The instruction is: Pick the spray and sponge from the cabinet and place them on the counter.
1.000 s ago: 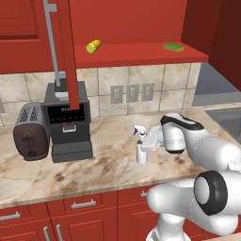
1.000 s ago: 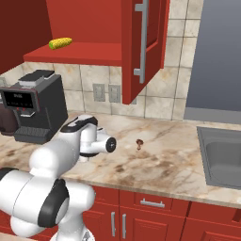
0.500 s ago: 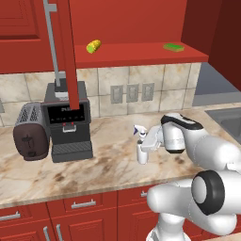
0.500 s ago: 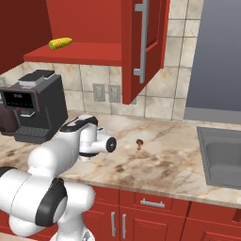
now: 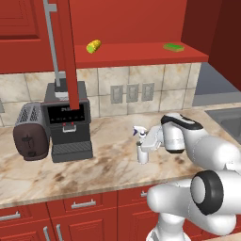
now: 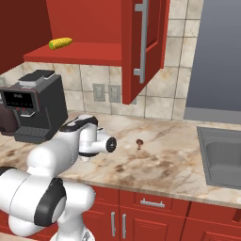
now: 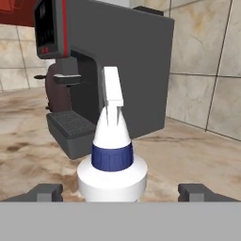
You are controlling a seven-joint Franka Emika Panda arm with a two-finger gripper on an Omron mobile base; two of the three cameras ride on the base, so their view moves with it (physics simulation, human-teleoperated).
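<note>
1. The spray (image 5: pixel 141 149) is standing upright on the counter (image 5: pixel 103 164), right of the coffee machine (image 5: pixel 69 121), nozzle pointing left.
2. In the hand view, the gripper (image 7: pixel 120 192) is showing its tips spread wide, flanking the bottle without touching.
3. The sponge (image 5: pixel 173 47) is lying flat on the cabinet (image 5: pixel 141 52) shelf, hidden behind the door in the right base view.

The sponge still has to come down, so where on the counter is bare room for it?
Free: the counter between the spray and the sink, and its front strip ahead of the coffee machine. Crowded: the left end, where toaster and coffee machine stand side by side.
</note>
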